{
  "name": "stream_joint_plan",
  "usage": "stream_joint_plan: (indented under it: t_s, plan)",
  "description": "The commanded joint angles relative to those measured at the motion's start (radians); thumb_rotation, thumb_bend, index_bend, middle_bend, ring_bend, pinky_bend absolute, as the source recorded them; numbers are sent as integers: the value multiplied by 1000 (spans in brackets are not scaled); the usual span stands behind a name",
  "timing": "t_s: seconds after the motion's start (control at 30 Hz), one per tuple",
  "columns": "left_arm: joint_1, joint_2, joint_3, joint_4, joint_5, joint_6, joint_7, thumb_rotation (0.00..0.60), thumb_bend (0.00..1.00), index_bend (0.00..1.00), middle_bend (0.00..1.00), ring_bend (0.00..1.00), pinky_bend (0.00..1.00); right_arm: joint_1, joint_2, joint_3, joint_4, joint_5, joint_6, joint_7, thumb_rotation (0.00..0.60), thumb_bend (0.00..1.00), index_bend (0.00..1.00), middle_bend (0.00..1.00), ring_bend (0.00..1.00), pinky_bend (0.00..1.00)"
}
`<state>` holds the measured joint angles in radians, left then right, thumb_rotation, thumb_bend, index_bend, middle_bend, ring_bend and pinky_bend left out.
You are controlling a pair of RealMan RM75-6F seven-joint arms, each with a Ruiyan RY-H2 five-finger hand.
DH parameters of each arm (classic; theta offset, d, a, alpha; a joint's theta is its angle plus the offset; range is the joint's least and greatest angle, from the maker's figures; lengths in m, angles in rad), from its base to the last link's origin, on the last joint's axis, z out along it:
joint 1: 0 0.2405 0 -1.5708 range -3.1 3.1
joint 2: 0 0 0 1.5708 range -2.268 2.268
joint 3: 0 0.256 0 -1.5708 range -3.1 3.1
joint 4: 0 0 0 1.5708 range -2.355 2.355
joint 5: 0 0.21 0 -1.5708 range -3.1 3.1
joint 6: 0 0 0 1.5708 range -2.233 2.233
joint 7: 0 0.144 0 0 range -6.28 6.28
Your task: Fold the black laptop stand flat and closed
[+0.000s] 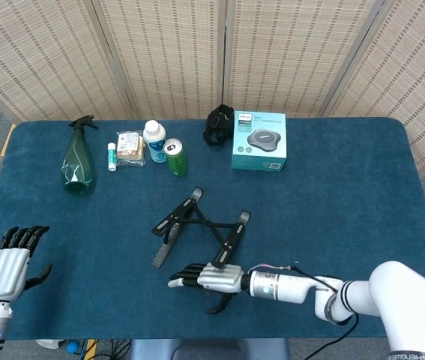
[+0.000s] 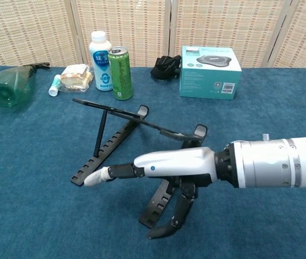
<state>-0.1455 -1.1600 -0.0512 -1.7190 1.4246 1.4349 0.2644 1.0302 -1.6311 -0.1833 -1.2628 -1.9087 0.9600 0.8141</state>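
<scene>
front of laptop stand (image 1: 199, 227): open cloth | behind: green can (image 1: 175, 157), near
</scene>
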Motion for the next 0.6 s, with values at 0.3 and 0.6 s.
stream_joint_plan:
  t_s: [0.3,0.6]
  plan:
    - [-1,-1,0,3,0,-4,-4,600,242,160,165,151,71,-49,-5,74,38,93,96,-69,600,193,0,0,0,0]
    - [-2,-2,1,7,2,-6,-9,600,242,160,165,151,71,-88,44,155,33,194,131,-150,600,187,0,0,0,0]
